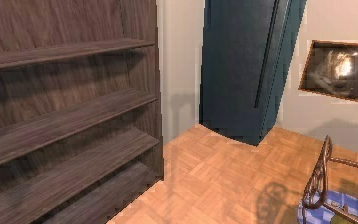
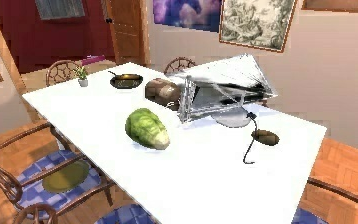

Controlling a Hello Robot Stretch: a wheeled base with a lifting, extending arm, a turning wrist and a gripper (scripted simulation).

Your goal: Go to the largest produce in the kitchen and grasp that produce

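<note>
Approach looked about done — the lettuce (image 2: 148, 128) lay on the worktop (image 2: 207, 170), around its middle. Gripper state could not be told — next called for reaching out to it

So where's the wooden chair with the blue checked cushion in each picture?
Forward view: the chair sits in the bottom right corner.
Arm side view: probably the same chair, at the lower left, drawn up to the white table.
Shared landmark: the light wooden floor under both.
</note>
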